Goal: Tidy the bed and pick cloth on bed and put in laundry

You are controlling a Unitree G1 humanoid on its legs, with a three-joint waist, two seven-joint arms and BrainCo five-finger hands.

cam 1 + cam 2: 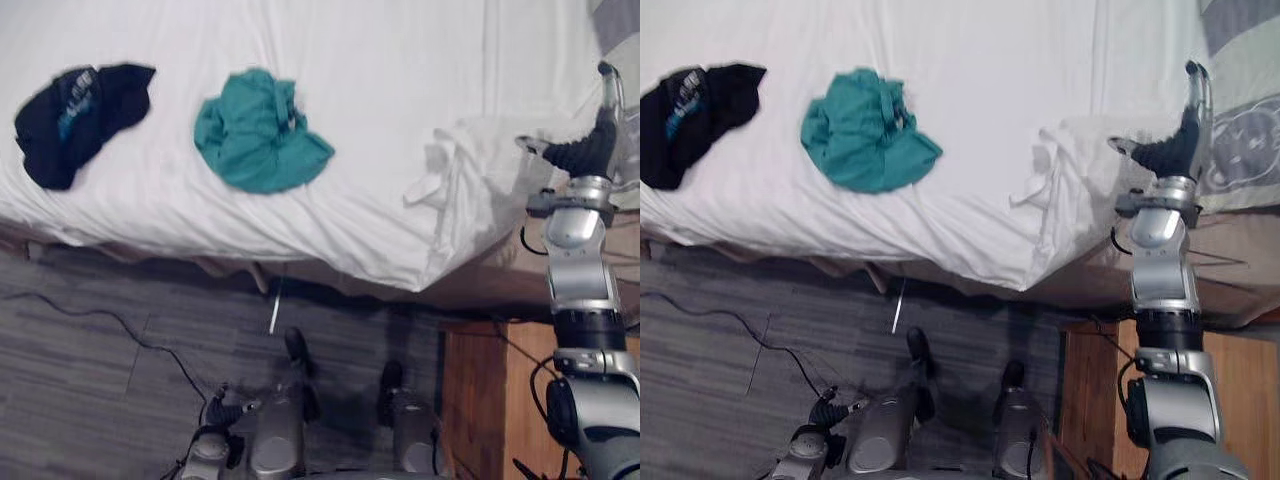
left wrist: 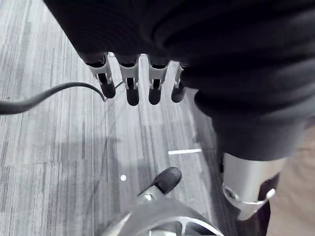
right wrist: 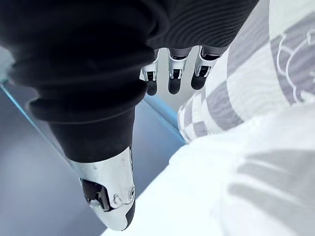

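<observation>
Lowest and nearest, the left hand hangs over the floor beside the bed, fingers straight, slightly apart, holding nothing. The right hand is raised at the bed's corner, fingers extended, thumb apart, empty, just beside the rumpled sheet fold and the patterned blanket. Step in hand: probably tidying that corner. The teal cloth lies mid-bed and the black cloth toward the far end, both untouched. Next move: close the right hand on the white cloth at the bed's corner.

Bedroom: white-sheeted bed, wooden bedside cabinet, grey floor.
</observation>
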